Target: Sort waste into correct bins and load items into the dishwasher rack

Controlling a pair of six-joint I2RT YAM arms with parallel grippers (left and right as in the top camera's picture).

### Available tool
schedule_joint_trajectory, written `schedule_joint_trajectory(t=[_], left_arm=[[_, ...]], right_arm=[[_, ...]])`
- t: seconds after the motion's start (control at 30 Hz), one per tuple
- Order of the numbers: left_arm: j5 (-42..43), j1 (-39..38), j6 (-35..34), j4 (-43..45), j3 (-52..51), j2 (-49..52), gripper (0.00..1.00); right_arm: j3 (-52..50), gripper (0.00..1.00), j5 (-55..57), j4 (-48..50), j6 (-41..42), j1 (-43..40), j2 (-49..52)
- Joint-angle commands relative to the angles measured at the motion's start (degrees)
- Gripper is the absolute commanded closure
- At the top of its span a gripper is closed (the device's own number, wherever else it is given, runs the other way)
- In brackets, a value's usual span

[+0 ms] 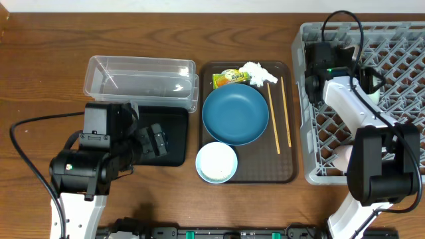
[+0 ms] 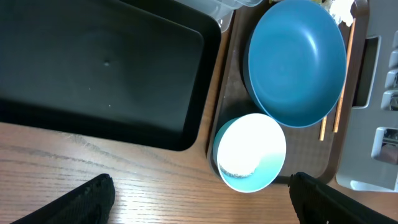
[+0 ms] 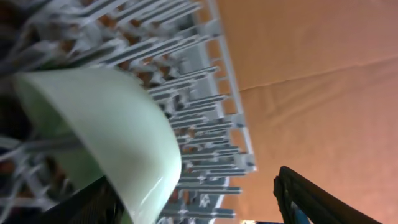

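The rack (image 1: pixel 302 133) stands at the desk's (image 1: pixel 40 40) right end, with the right arm over it. The right wrist view shows the green bowl (image 3: pixel 106 124) tilted among the pegs. The right claw (image 3: pixel 193 196) is spread wide, one finger by the bowl's rim and the other well clear, so that bowl looks loaded. A pale pink shape low in the rack may be the cup, but the arm half hides it.

The brown tray (image 1: pixel 255 166) in the middle carries what is left to sort. The tub (image 1: pixel 133 79) to its left is empty. So is the black tray (image 2: pixel 93 62), as far as the left arm lets it be seen.

The blue bowl (image 1: pixel 235 114) sits mid-tray. The white bowl (image 2: pixel 249 152) is at the tray's near-left corner. It lies just to the right of the left claw (image 2: pixel 202 202), a little toward that claw's right finger. That claw is wide and holds nothing. The left arm is plainly the nearer one for this bowl, which needs a short reach to the right. Specks inside it may be rice; I cannot be sure.

The chopsticks (image 1: pixel 285 113) lie along the tray's right side, long axis running front to back, nearer the right arm. The tissue (image 1: pixel 257 73) and the wrapper (image 1: pixel 229 78) sit touching at the far edge.
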Motion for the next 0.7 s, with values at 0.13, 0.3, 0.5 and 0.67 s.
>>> schedule_joint_trajectory(t=[0.13, 0.3, 0.5, 0.67], left_arm=[[-0.9, 0.2, 0.7, -0.1, 0.6, 0.0, 0.08], [-0.9, 0.2, 0.7, -0.1, 0.6, 0.0, 0.08], [-0.9, 0.2, 0.7, -0.1, 0.6, 0.0, 0.08], [-0.9, 0.2, 0.7, -0.1, 0.6, 0.0, 0.08]], right_arm=[[0.2, 0.28, -37.2, -2.7, 0.5, 0.8, -11.8], [0.2, 0.34, -66.0, -5.9, 4.3, 1.2, -22.1], [-0.1, 0.36, -79.5, -12.4, 10.3, 7.3, -23.5], [-2.5, 0.52, -71.6, -17.6, 18.8, 12.9, -17.3]])
